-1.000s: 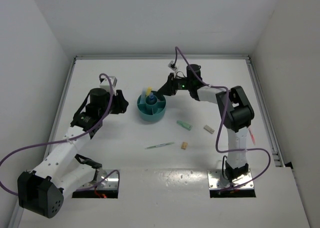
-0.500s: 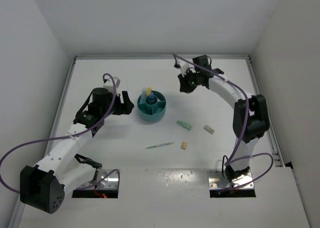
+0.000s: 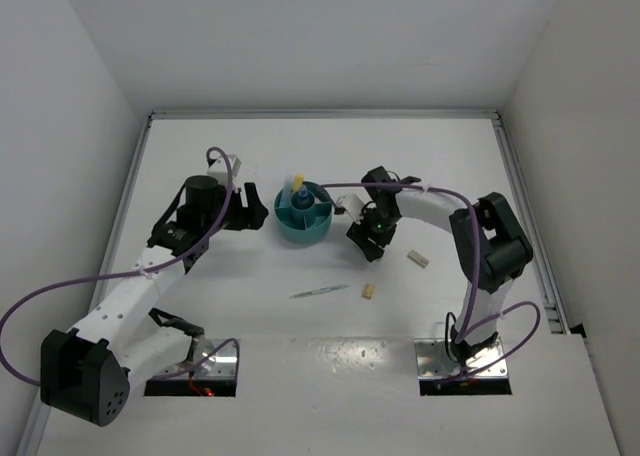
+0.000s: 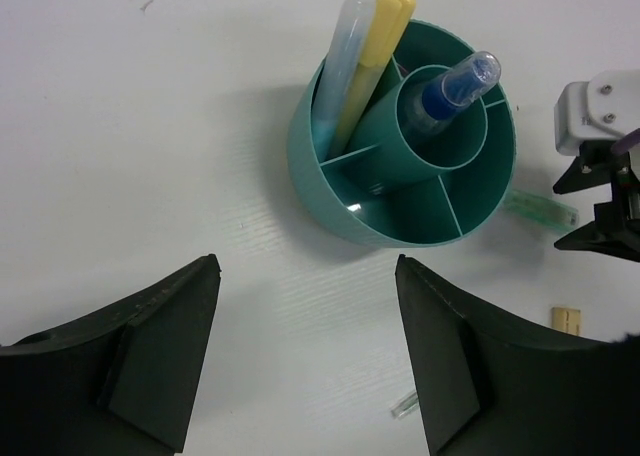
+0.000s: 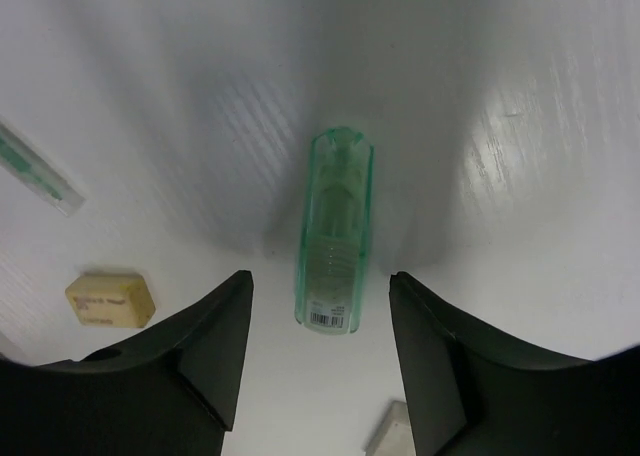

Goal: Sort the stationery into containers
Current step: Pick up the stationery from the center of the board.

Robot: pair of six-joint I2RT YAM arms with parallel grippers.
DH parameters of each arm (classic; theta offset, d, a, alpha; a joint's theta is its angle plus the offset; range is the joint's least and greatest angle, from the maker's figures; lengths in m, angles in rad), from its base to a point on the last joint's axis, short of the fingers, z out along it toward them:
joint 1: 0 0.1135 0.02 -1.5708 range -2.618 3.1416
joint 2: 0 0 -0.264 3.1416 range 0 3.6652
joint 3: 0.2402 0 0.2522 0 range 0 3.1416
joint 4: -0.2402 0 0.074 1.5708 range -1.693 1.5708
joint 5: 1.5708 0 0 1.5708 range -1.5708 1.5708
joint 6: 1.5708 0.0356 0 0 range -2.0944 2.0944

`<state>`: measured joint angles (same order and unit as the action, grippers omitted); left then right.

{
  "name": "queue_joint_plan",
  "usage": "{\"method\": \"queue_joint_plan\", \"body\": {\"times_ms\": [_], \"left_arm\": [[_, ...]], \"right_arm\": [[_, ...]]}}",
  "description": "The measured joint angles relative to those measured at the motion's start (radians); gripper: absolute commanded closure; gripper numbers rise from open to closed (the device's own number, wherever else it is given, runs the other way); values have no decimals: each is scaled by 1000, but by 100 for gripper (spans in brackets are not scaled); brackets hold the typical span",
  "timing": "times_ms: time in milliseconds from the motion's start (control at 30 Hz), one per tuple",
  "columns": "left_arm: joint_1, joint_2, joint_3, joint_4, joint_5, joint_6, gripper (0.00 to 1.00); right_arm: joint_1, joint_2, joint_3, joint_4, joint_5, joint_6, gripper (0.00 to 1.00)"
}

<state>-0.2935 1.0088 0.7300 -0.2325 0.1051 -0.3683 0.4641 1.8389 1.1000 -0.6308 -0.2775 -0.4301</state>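
**Right pincer open astride the mint-green stick, beside the organiser**

On the white table [image 3: 250, 156] the right arm [image 3: 440, 204] bends from its base inward toward the teal organiser [image 3: 303, 214], with its wrist turned down to the surface on the organiser's right side. The left arm [image 3: 150, 266] reaches to the organiser's left side and hangs there. The left pincer [image 4: 308, 266] is wide open and holds nothing.

The organiser stands upright. A yellow stick [image 4: 375, 61] leans in one outer compartment, and a blue-capped tube [image 4: 455, 86] stands in the central well.

The right pincer [image 5: 320, 281] is partly open and empty. The mint-green stick [image 5: 335, 241] lies flat on the table just right of the organiser, between the two fingers and apart from both. Its long axis points away from the wrist, so it lies across the line on which the fingers close. I judge that a short descent and a closing are enough to take it, and the right arm is clearly the nearer one.

Further from the organiser, on its near side, lie the thin green pen [image 3: 320, 291], the beige stick [image 3: 418, 259] and the tan block [image 3: 368, 291], all not yet sorted.
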Motion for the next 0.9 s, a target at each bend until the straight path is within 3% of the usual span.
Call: {"method": "queue_joint_plan", "body": {"times_ms": [433,500,700,900], "left_arm": [[0,0,0,-6,0,0,23],[0,0,0,-6,0,0,23],[0,0,0,-6,0,0,23],[0,0,0,-7,0,0,23]], "right_arm": [[82,23,-13,105,163,37,44],[89,23,-13,107,169,39,49],[92,25,-8,98,151,42,100],[76,-8,-11,98,151,43,100]]}}
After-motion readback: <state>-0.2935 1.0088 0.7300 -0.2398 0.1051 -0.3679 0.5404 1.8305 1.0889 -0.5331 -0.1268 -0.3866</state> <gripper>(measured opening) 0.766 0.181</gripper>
